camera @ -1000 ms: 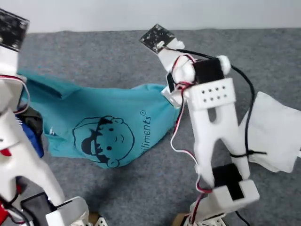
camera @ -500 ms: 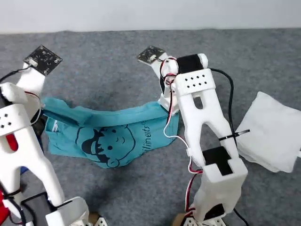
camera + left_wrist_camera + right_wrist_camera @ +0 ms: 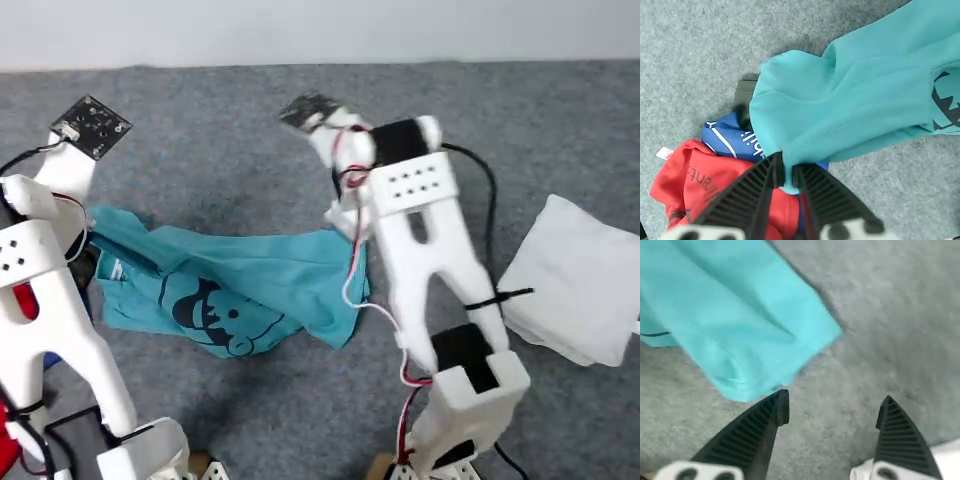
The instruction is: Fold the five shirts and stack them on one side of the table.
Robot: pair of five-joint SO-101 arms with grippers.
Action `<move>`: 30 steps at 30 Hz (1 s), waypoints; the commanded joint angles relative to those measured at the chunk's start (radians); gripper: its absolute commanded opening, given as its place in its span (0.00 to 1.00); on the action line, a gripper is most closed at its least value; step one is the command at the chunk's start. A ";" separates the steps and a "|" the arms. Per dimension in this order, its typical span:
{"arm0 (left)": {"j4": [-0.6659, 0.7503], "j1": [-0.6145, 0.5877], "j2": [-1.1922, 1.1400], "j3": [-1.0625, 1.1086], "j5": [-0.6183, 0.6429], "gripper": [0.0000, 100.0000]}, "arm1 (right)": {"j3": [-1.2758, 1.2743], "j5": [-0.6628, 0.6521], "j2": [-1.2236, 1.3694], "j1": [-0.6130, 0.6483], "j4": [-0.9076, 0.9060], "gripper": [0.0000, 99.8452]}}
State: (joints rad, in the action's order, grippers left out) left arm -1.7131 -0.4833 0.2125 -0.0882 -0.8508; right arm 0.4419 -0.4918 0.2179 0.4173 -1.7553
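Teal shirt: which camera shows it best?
High view: most of the teal shirt shows, rumpled on the table. Left wrist view has one edge pinched in the left tool; right wrist view has a corner beside the open right tool.

Teal shirt (image 3: 240,285) of soft matt cloth, grey table (image 3: 200,130) of rough felt-like fabric, white shirt (image 3: 580,280) of smooth cloth, left gripper (image 3: 788,167) and right gripper (image 3: 835,397) of ribbed matt black plastic.

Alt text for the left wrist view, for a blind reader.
The left gripper is shut on an edge of the teal shirt above the grey table. Near it lie a crumpled red shirt and a blue shirt.
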 commanded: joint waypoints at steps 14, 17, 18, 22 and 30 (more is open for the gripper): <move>0.049 -0.005 0.003 -0.002 -0.012 0.00 | -0.333 -0.084 -0.076 0.240 -0.030 0.29; 0.048 -0.005 0.003 -0.002 -0.012 0.00 | -0.334 -0.098 -0.035 0.225 0.010 0.29; 0.048 -0.005 0.005 -0.002 -0.011 0.00 | -0.334 -0.106 -0.019 0.213 0.025 0.29; 0.044 -0.005 0.005 -0.002 -0.011 0.00 | -0.334 -0.140 0.047 0.168 0.077 0.29; 0.043 -0.005 0.008 -0.002 -0.008 0.00 | -0.334 -0.140 0.180 0.117 0.170 0.29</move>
State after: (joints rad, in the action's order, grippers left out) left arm -1.6778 -0.4833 0.2125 -0.0882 -0.8554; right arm 0.1028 -0.6176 0.3805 0.5677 -1.6172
